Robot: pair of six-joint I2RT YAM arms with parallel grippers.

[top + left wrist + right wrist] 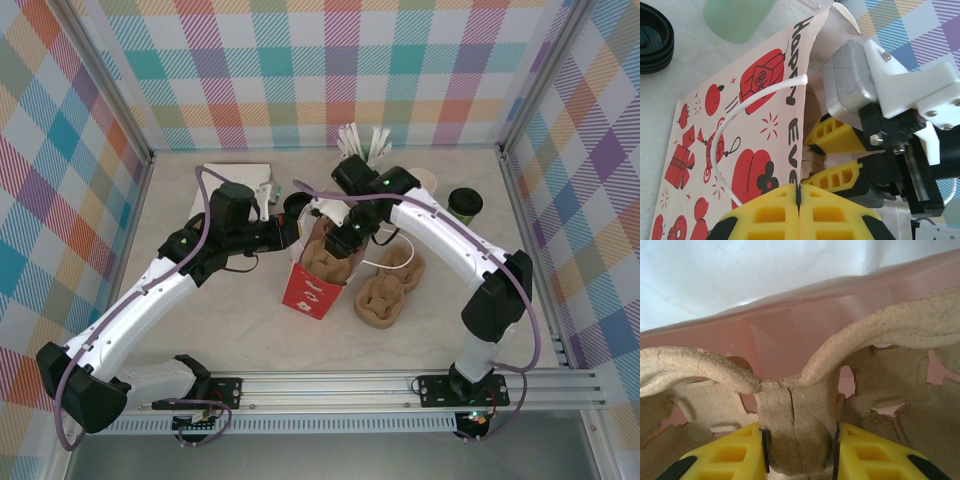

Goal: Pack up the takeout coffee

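The left gripper (799, 194) is clamped tight on the paper bag (740, 125) rim. The right gripper (799, 452) pinches the pulp cup carrier (805, 390) by its centre post, within the bag's mouth. Lower it level, mouth held wide. The takeout coffee (465, 204) stands well right of the bag.

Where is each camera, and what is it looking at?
Top: above and behind, looking down at table, both arms, bag.
Left wrist: on the left arm, facing the bag; left gripper shut on its edge.
Right wrist: on the right arm, looking into the bag; right gripper clamps the carrier.
All three show the bag.
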